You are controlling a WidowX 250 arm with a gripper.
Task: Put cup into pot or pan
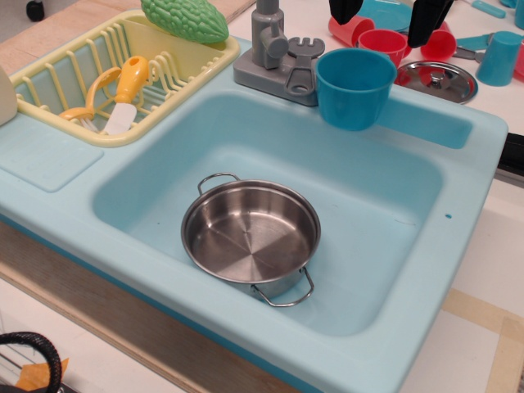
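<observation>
The large teal-blue cup (354, 86) stands upright on the back rim of the toy sink, just right of the grey faucet. The shiny steel pot (250, 233) with two wire loop handles sits empty on the floor of the sink basin, in front of and to the left of the cup. My gripper (385, 16) is at the top edge of the view, above and a little behind the cup. Its two black fingers (426, 23) are spread wide with nothing held between them. The rest of the arm is out of view.
The light-blue sink (458, 131) fills the middle. A grey faucet (274, 53) stands at its back rim. A yellow dish rack (57, 74) at left holds a green gourd (187, 18) and utensils (127, 90). Red cups (381, 41), a steel lid (438, 79) and a small pale blue cup (499, 57) sit behind.
</observation>
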